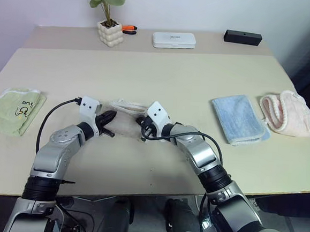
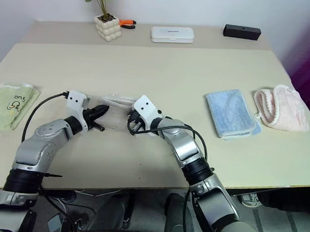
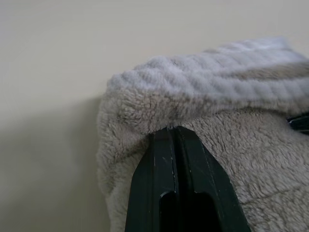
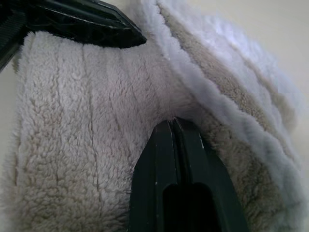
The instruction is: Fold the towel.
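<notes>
You see one towel (image 1: 127, 118) between your two grippers. Left gripper (image 1: 110, 126) and right gripper (image 1: 143, 130) each pinch it tight. Three more cloths lie farther out.

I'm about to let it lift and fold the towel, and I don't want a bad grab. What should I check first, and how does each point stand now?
1. Left gripper shut at the towel edge: ok.
2. Right gripper shut against the towel: ok.
3. Cloth actually pinched between each gripper's fingers: cannot tell.
4. Grippers apart, not touching each other: ok.
5. Bare table beyond the towel for the fold: ok.
6. Green cloth and blue cloth lie away from the towel: ok.
</notes>
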Available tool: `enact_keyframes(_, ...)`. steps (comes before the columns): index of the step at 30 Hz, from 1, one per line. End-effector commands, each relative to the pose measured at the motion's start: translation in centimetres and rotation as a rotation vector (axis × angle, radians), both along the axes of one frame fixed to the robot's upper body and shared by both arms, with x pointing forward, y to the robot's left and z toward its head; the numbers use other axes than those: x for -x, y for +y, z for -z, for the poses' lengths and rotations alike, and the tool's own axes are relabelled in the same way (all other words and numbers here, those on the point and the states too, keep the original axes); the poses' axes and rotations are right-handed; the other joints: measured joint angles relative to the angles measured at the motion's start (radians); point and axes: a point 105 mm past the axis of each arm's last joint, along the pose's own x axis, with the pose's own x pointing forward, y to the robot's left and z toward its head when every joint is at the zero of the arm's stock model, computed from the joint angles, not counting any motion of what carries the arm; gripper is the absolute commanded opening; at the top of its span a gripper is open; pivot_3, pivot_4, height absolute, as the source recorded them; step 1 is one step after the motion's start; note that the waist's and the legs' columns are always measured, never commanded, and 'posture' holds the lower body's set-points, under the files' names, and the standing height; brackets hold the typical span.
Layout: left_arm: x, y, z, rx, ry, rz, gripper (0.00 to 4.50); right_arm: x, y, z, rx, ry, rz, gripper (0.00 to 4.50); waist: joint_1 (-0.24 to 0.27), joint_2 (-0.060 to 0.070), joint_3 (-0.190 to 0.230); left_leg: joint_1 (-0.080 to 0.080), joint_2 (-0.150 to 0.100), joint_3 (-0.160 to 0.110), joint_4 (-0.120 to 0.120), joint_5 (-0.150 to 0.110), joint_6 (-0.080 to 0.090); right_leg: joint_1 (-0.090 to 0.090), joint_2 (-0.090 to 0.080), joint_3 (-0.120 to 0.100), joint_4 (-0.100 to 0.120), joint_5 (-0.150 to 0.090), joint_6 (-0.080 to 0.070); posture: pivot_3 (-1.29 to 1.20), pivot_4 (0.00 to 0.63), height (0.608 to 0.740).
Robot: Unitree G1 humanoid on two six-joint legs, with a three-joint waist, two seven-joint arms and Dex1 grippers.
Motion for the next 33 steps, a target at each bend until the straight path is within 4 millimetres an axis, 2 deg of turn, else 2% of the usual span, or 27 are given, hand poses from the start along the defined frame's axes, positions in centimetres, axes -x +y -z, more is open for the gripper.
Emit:
enact_keyframes(1, 0.5, 0.6, -2.2, 0.105, -0.079, -0.006, 0.09, 0.0, -0.4, -2.1, -0.083, -0.026, 0.007, 0.27, 0.0, 0.0, 0.0, 0.0, 0.0, 0.0, 0.0, 0.0, 0.0, 0.0, 0.0, 0.0, 0.0, 0.0, 0.0, 0.0, 0.15, 0.74)
enact_keyframes(3, 1.1, 0.9, -3.7, 0.14, -0.125, 0.001, 0.07, 0.1, -1.2, -3.6, -0.136, -0.023, 0.007, 0.85, 0.001, 0.0, 0.0, -0.001, 0.0, 0.0, 0.0, 0.0, 0.0, 0.0, 0.0, 0.0, 0.0, 0.0, 0.0, 0.0, 0.15, 0.74)
enact_keyframes(6, 2.3, 2.5, -5.5, 0.136, -0.179, -0.028, 0.07, 0.7, -3.2, -5.3, -0.183, 0.004, 0.019, 2.35, 0.002, 0.0, 0.0, -0.001, 0.0, -0.001, 0.0, 0.0, 0.0, -0.001, 0.0, 0.0, 0.0, 0.0, 0.0, 0.0, 0.15, 0.74)
enact_keyframes(10, 3.5, 3.9, -5.9, 0.099, -0.179, -0.058, 0.07, 1.8, -4.6, -5.7, -0.255, 0.142, 0.039, 4.37, 0.002, 0.0, 0.0, -0.001, 0.0, -0.001, 0.0, 0.0, 0.0, 0.0, 0.0, 0.0, 0.0, 0.0, 0.0, 0.0, 0.15, 0.74)
enact_keyframes(11, 3.9, 4.1, -6.0, 0.083, -0.182, -0.051, 0.07, 2.0, -4.8, -5.4, -0.271, 0.199, 0.059, 4.45, 0.002, 0.0, 0.0, -0.001, 0.0, -0.001, 0.0, 0.0, 0.0, 0.0, 0.0, 0.0, 0.0, 0.0, 0.0, 0.0, 0.15, 0.74)
enact_keyframes(14, 5.4, 3.1, -6.1, 0.009, -0.201, 0.041, 0.07, 2.0, -5.2, -4.2, -0.308, 0.349, 0.132, 4.45, -0.001, 0.0, 0.0, -0.001, 0.001, -0.001, -0.001, 0.0, 0.0, -0.001, 0.0, 0.0, 0.0, 0.0, 0.0, 0.0, 0.15, 0.74)
enact_keyframes(19, 6.8, 1.3, -5.7, -0.01, -0.19, 0.152, 0.07, 1.4, -4.6, -2.7, -0.331, 0.477, 0.186, 4.45, 0.004, 0.001, 0.001, -0.001, 0.0, 0.0, -0.001, 0.0, 0.0, 0.0, 0.0, 0.0, -0.001, -0.001, -0.001, 0.0, 0.15, 0.74)
enact_keyframes(26, 6.9, 0.8, -5.5, -0.004, -0.193, 0.144, 0.07, 1.1, -1.4, -1.7, -0.38, 0.6, 0.15, 4.45, -0.003, 0.001, 0.001, -0.001, 0.001, 0.0, -0.001, 0.0, 0.0, -0.001, 0.0, 0.0, -0.001, 0.0, -0.001, 0.0, 0.15, 0.74)
enact_keyframes(28, 7.1, 0.6, -5.4, 0.0, -0.191, 0.144, 0.07, 1.1, -0.6, -2.1, -0.41, 0.615, 0.128, 3.94, -0.006, 0.001, 0.001, 0.0, 0.001, 0.0, -0.001, 0.0, 0.0, -0.001, 0.0, 0.0, -0.001, 0.0, -0.001, 0.0, 0.15, 0.74)
enact_keyframes(30, 7.2, 0.5, -5.3, 0.001, -0.188, 0.143, 0.07, 1.1, 0.0, -2.6, -0.435, 0.623, 0.109, 3.2, -0.005, 0.001, 0.001, 0.0, 0.001, 0.0, -0.002, 0.0, 0.0, -0.001, 0.001, 0.0, -0.001, 0.0, -0.001, 0.0, 0.15, 0.74)
enact_keyframes(33, 7.3, 0.4, -5.1, 0.001, -0.185, 0.137, 0.07, 1.0, 0.5, -3.0, -0.454, 0.623, 0.099, 1.52, -0.003, 0.001, 0.001, -0.001, 0.001, 0.0, -0.002, 0.0, 0.0, -0.001, 0.001, 0.0, -0.001, 0.0, -0.001, 0.0, 0.15, 0.74)
